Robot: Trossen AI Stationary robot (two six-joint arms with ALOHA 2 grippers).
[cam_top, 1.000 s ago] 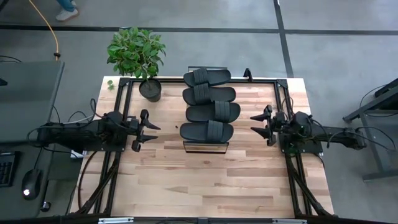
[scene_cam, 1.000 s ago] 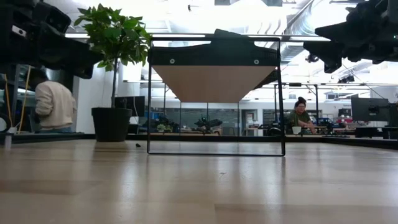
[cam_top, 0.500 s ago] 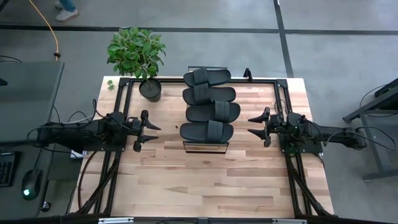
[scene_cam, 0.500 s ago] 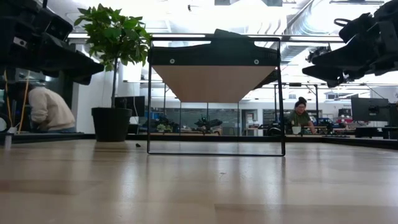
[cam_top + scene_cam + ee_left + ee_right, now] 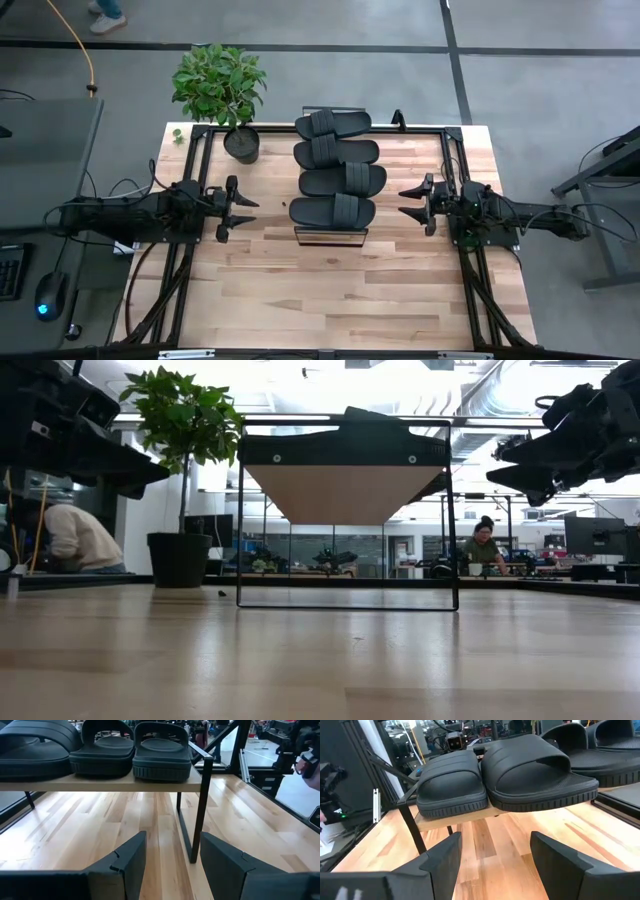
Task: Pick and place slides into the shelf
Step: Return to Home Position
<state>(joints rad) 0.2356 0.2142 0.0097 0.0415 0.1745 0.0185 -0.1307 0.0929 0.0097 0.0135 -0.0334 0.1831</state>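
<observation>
Slides (image 5: pixel 337 168), all four of them, lie in one row on top of the shelf (image 5: pixel 345 488), which stands in the middle of the wooden tabletop (image 5: pixel 330 290) with its long axis going from the near part of the table to the far edge; each slide lies across this axis, so its length points from one arm to the other. I see no slide on the tabletop itself, so I judge that the placing is finished and only the retreat of the arms is left. The left gripper (image 5: pixel 245 212) hangs above the table on the left side of the shelf, clearly apart from it; its fingers are partly open and there is nothing between them, as the left wrist view shows. The right gripper (image 5: pixel 405 203) is on the opposite side and looks at the slides at the near end of the row; it is also partly open and empty, and it is the nearer of the two to the shelf. Both grippers point straight at the shelf, so the shelf is directly in front of each one; for the way home I think each arm needs only to pull backward, away from the row, and the right one has less room to the shelf frame if it would swing sideways. A potted plant (image 5: pixel 220 85) stands at the far left corner, beyond the left arm.
</observation>
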